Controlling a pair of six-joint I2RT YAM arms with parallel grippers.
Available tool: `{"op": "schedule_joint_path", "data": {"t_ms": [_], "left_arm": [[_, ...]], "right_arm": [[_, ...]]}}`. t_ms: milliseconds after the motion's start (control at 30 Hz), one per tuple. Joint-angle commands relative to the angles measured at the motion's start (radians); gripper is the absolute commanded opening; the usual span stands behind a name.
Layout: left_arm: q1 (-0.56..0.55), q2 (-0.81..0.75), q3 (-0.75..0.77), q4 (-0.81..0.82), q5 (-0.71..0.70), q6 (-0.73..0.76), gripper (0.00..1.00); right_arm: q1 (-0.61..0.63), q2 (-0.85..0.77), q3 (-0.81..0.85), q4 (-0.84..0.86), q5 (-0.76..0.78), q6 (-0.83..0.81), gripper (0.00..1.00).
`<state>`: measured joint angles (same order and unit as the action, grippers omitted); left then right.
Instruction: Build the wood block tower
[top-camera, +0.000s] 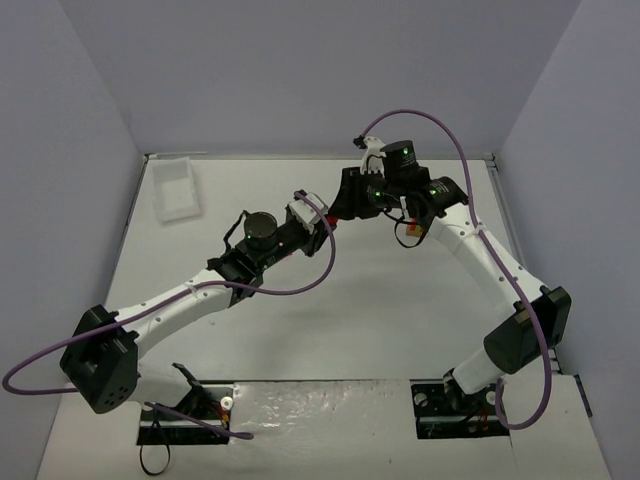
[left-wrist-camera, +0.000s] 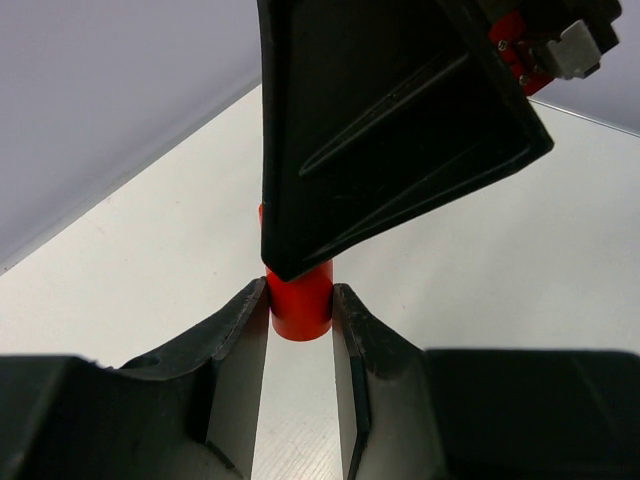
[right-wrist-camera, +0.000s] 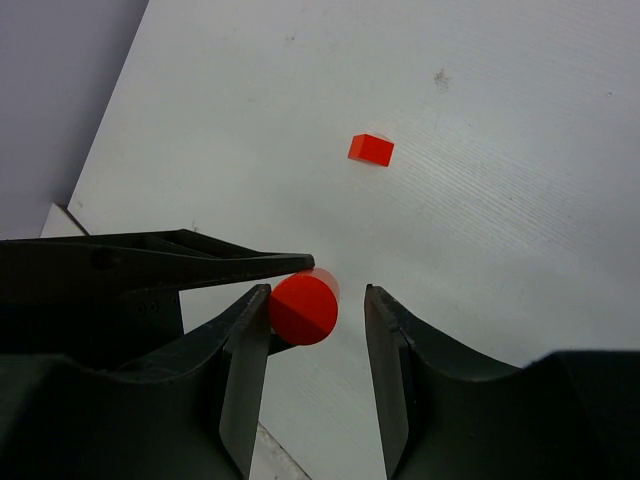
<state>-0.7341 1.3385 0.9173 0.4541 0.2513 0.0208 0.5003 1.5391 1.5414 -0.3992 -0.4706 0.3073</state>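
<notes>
Your left gripper (left-wrist-camera: 300, 293) is clamped on the upright bright red wooden cylinder (left-wrist-camera: 300, 312) above the white table (left-wrist-camera: 150, 260). Your right gripper (right-wrist-camera: 317, 295) stands apart around its top. A small red block (right-wrist-camera: 371, 150) lies well apart.

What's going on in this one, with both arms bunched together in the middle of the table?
The left gripper is shut on an upright red cylinder, a piece for the wood block tower. The right gripper hangs over the same cylinder, open, with a gap on one side. A small red block lies loose on the table beyond them. No stack is visible yet.
</notes>
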Motion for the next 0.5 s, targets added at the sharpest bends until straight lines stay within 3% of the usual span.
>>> {"op": "schedule_joint_path", "data": {"t_ms": [0,467], "left_arm": [[-0.010,-0.004,0.028,0.093,0.029,-0.012,0.00],[-0.013,0.006,0.036,0.099,0.001,-0.012,0.00]], "right_arm": [[0.009,-0.004,0.049,0.068,0.006,-0.007,0.38],[0.015,-0.005,0.023,0.072,-0.003,-0.002,0.31]]}}
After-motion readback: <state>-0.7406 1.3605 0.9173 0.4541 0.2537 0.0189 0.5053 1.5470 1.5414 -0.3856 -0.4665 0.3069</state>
